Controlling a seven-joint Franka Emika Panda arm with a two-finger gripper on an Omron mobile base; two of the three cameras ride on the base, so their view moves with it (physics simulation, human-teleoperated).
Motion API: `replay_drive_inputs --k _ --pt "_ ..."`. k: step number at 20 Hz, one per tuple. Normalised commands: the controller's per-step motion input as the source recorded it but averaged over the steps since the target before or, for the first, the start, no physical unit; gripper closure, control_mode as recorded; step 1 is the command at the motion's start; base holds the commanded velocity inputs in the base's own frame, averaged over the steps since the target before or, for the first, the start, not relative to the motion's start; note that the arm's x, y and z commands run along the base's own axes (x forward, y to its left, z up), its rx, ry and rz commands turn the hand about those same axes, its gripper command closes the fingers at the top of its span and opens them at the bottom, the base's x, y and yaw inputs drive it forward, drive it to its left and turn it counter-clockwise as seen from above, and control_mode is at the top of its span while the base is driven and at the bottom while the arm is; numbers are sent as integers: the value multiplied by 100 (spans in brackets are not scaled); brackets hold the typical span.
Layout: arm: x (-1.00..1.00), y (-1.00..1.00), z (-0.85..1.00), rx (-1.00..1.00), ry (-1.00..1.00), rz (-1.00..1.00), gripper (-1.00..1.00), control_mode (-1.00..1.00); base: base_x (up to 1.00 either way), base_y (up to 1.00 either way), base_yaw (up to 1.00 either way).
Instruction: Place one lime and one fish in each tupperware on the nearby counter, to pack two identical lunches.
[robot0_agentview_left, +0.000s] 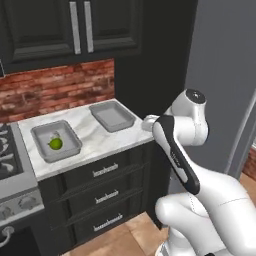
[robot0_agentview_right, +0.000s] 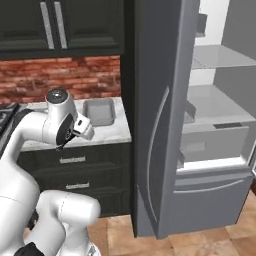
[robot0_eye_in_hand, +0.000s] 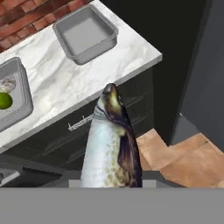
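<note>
Off the front edge of the worktop (robot0_eye_in_hand: 78, 83), above the black drawers, a fish (robot0_eye_in_hand: 111, 144) is held head-outward in the closed end effector (robot0_eye_in_hand: 111, 183). The farther tupperware (robot0_eye_in_hand: 85, 33) stands bare, while the nearer tupperware (robot0_eye_in_hand: 13, 94) holds a lime (robot0_eye_in_hand: 4, 100) and something pale beside it. Since the long fish overhangs the grip, a tail swing or slip might be caused, and it might be dropped short of the flared rim.

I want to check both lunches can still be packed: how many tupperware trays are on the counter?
2. One tupperware sits near the stove and holds a lime; the other tupperware sits nearer the counter's fridge end, with nothing visible inside.
</note>
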Motion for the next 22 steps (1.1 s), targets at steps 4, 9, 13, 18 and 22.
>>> replay_drive_inputs --k 4,9,13,18,22 --pt "0 0 0 0 0 0 100 100 100 -37 -1" --pt "0 0 0 0 0 0 100 100 100 27 6" --pt "0 0 0 0 0 0 100 100 100 38 10" --pt "40 7 -38 -12 8 0 100 -100 59 1 0" --pt "100 42 -100 -19 15 0 100 -100 0 0 0"
